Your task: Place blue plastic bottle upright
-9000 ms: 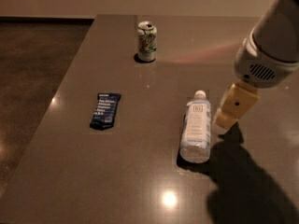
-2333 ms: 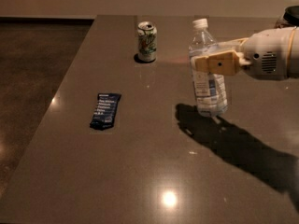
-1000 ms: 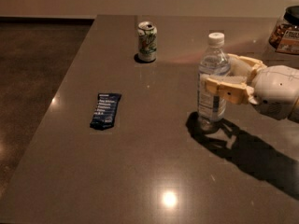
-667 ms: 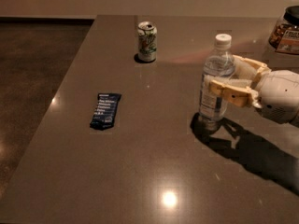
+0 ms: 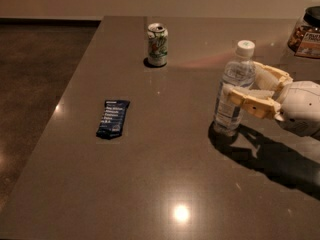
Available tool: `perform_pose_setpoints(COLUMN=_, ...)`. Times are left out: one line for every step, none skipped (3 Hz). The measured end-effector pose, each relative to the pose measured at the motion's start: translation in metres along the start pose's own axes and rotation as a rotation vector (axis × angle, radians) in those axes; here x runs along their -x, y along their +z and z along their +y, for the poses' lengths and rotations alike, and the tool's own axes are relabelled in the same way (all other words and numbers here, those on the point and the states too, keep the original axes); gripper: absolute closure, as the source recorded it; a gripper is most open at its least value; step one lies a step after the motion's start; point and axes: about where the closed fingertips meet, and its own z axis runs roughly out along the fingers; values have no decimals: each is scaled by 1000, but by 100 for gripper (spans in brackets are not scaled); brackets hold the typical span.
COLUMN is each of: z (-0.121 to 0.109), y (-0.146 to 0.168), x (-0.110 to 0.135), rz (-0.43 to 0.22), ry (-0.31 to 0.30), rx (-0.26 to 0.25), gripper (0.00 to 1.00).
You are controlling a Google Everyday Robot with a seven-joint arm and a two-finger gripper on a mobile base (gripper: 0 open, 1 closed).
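The blue plastic bottle (image 5: 231,96) is clear and ribbed with a white cap. It stands on the brown table (image 5: 165,174) right of the middle, leaning slightly right, with its base on or just above the surface. My gripper (image 5: 243,82) reaches in from the right edge. Its cream fingers (image 5: 252,102) straddle the bottle's middle, one in front and one behind, and are shut on it.
A green-and-white soda can (image 5: 157,44) stands upright at the back centre. A flat dark-blue snack bar wrapper (image 5: 113,118) lies to the left. A jar with a dark lid (image 5: 306,33) stands at the far right back. The table's left edge drops to a dark floor.
The bottle, first lying on the table, was lifted and turned upright. Over the last second it has stayed at the table and shifted slightly right with my gripper.
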Motion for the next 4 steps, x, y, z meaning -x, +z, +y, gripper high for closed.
perform_pose_setpoints(z=-2, y=-2, x=-5, rz=-16, ry=4, rx=-11, gripper=85)
perform_pose_setpoints(z=-3, y=-5, x=-9, rz=-35, ry=9, rx=-12, gripper=61)
perform_pose_setpoints(z=-5, y=-6, x=-12, rz=-38, ry=12, rx=-10, gripper=38)
perform_pose_setpoints(z=-6, y=-7, x=-17, rz=-29, ry=16, rx=-15, gripper=7)
